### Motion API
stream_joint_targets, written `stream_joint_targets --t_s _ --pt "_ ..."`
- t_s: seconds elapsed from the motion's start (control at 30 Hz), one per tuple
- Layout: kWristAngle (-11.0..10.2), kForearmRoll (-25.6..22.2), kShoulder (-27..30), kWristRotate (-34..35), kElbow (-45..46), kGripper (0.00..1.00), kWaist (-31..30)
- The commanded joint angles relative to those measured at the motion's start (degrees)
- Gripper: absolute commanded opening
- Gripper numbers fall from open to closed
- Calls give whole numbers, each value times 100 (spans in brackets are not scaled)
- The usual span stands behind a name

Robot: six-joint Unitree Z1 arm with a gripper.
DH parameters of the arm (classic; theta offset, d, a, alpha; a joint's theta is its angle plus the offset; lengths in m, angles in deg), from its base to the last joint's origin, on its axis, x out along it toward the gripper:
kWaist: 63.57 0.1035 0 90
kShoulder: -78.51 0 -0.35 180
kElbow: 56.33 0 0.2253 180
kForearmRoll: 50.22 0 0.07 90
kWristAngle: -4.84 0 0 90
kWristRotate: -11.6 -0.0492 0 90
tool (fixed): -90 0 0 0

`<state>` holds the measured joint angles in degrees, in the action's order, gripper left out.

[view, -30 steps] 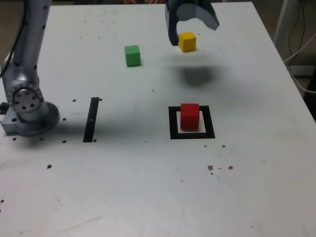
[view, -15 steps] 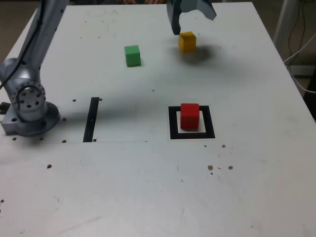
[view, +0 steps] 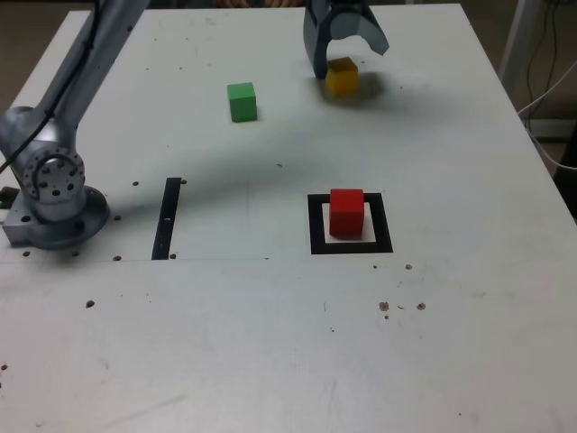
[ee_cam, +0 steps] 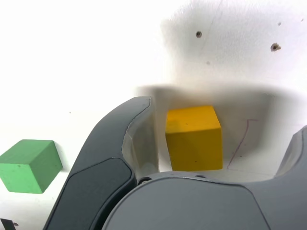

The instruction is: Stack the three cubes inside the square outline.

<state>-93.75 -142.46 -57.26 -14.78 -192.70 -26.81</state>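
Observation:
The yellow cube [view: 343, 78] [ee_cam: 194, 139] sits on the white table near the far edge. My gripper [view: 348, 58] [ee_cam: 223, 120] is open and low over it, one finger on each side of the cube with gaps showing. The green cube [view: 242, 101] [ee_cam: 29, 165] lies apart, toward the exterior view's left of the yellow one. The red cube [view: 346, 212] stands alone inside the square outline [view: 316, 225], nearer the camera.
A thin black tape strip [view: 167, 218] lies at the exterior view's left of the outline. The arm's base [view: 54, 194] stands at the table's left edge. Cables [view: 552, 90] hang past the right edge. Small dark specks dot the tabletop.
The gripper has come down and slightly away from the camera, from hovering on the camera's side of the yellow cube to straddling it. All three cubes have stayed put.

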Motion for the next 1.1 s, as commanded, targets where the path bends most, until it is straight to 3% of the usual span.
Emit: stream_joint_targets --t_s 0.0,0.33,0.73,1.07 --pt "64 -8 -53 -22 1 94 4" --pt "602 137 -212 -279 25 82 139" --pt "543 283 2 -147 244 52 139" --pt "542 333 48 -97 352 50 15"
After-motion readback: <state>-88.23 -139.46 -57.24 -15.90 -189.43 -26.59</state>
